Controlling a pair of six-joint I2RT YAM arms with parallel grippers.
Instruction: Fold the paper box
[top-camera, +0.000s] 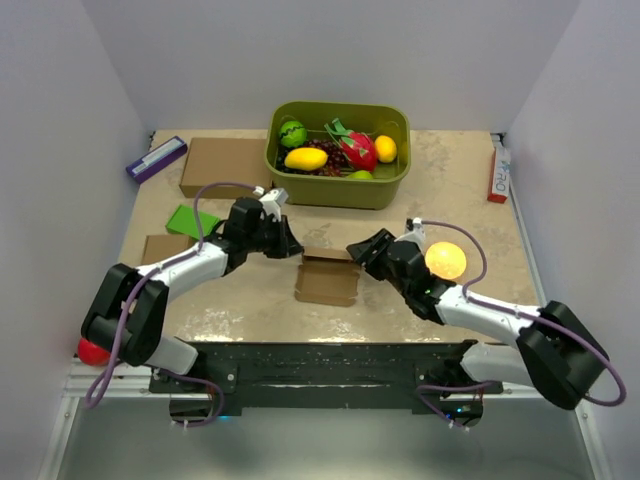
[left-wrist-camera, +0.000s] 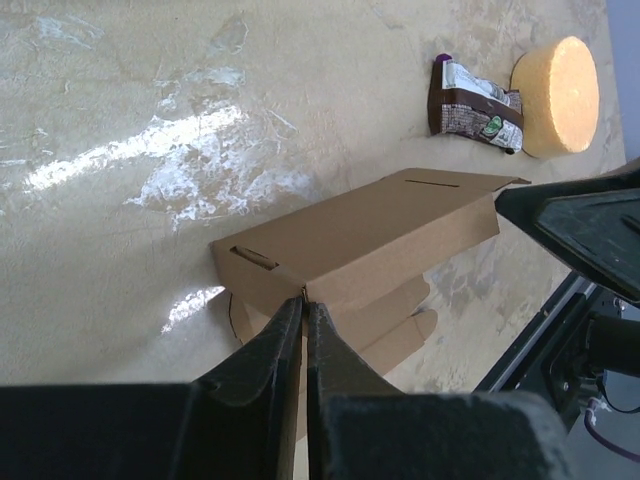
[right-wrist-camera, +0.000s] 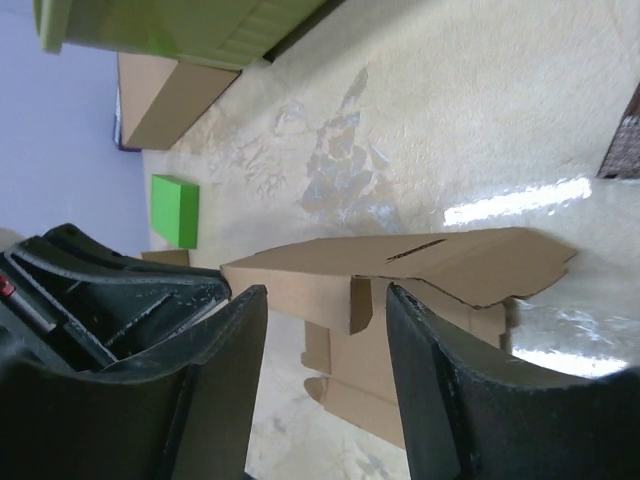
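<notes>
Top external: the paper box lies mid-table, partly folded, between the 2 grippers. The left gripper is at its far left corner and the right gripper at its far right. A green bin of fruit stands behind.

Left wrist: the grip shows up close here. The left gripper's fingers are pressed together on the raised wall's edge. A snack packet and a yellow disc lie beyond.

Right wrist: the right gripper's jaws stand apart, with the box's slotted wall just beyond them. A green block lies further off.
</notes>
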